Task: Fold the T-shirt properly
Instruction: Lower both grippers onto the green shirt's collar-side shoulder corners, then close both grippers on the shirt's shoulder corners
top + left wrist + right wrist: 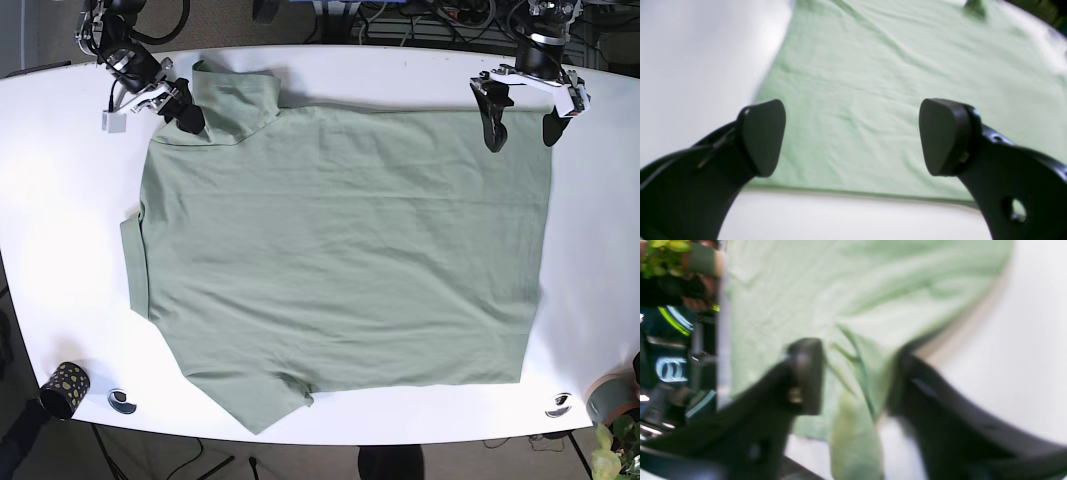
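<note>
— How is the T-shirt [340, 260] laid out?

— It is spread flat over most of the white bench [60, 200], pale green and lightly wrinkled. In the base view one sleeve is seen at the top left and the other at the bottom left, the latter reaching close to the near edge of the bench. The hem is laid along the right side.

— What is shown of the right gripper [178, 103]?

— It is placed at the top-left sleeve in the base view. In the right wrist view, which is blurred, a bunched fold of the sleeve cloth is seen between the fingers [806, 373], with a strip of it hanging down below them. The cloth appears not to be pinched yet, though the blur keeps the contact itself from being made out sharply.

— And the left gripper [520, 115]?

— It is held at the top-right corner of the shirt in the base view. In the left wrist view its fingers [763, 136] are spread wide apart, with nothing held between them; the shirt and its edge are seen through the gap.

— Is anything else found on the bench?

— A dark speckled cup [62, 388] is set at the bottom-left corner, well apart from the shirt.
</note>
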{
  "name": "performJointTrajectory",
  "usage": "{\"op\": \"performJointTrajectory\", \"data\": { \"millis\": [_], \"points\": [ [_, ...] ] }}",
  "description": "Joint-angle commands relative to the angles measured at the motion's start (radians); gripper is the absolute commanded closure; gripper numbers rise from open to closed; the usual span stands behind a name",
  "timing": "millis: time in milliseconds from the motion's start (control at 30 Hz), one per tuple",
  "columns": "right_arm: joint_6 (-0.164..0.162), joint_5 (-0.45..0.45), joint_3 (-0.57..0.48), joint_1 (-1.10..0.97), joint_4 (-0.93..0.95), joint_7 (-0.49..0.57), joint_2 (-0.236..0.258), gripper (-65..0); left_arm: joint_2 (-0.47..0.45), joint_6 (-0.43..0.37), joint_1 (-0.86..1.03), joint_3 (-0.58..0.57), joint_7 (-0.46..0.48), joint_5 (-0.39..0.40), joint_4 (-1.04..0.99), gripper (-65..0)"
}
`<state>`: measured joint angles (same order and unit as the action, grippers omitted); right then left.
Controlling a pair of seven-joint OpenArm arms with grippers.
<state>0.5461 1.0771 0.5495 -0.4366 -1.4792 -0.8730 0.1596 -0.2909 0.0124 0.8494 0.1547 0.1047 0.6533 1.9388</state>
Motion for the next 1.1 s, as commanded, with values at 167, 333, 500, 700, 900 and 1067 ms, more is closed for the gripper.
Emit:
{"op": "performJointTrajectory", "data": {
  "millis": [167,333,500,700,900,1067],
  "points": [
    [-0.007,-0.011,0.005,-0.011,-0.013,-0.015,0.008,0.0,-0.095,0.004,0.051,0.046,0.031,0.262,-0.005,-59.7],
    [-0.007,-0.011,0.005,-0.014,-0.047,-0.015,0.010,0.0,-0.164,0.004,0.049,0.044,0.030,0.441,-0.088,-59.7],
    [-0.007,-0.011,0.005,-0.034,-0.108,-0.015,0.010,0.0,-0.207,0.070,0.043,0.038,0.030,0.552,-0.164,-59.7],
    [-0.007,-0.011,0.005,-0.037,-0.125,-0.015,0.011,0.0,-0.205,0.128,0.018,0.053,-0.044,0.578,-0.226,-59.3],
    [-0.007,-0.011,0.005,-0.037,-0.122,-0.015,0.011,0.0,-0.155,0.131,-0.025,0.104,-0.188,0.580,-0.273,-58.2],
    [-0.007,-0.011,0.005,-0.037,-0.122,-0.015,0.022,0.0,-0.126,0.131,-0.061,0.144,-0.280,0.578,-0.290,-56.4]
  ]
}}
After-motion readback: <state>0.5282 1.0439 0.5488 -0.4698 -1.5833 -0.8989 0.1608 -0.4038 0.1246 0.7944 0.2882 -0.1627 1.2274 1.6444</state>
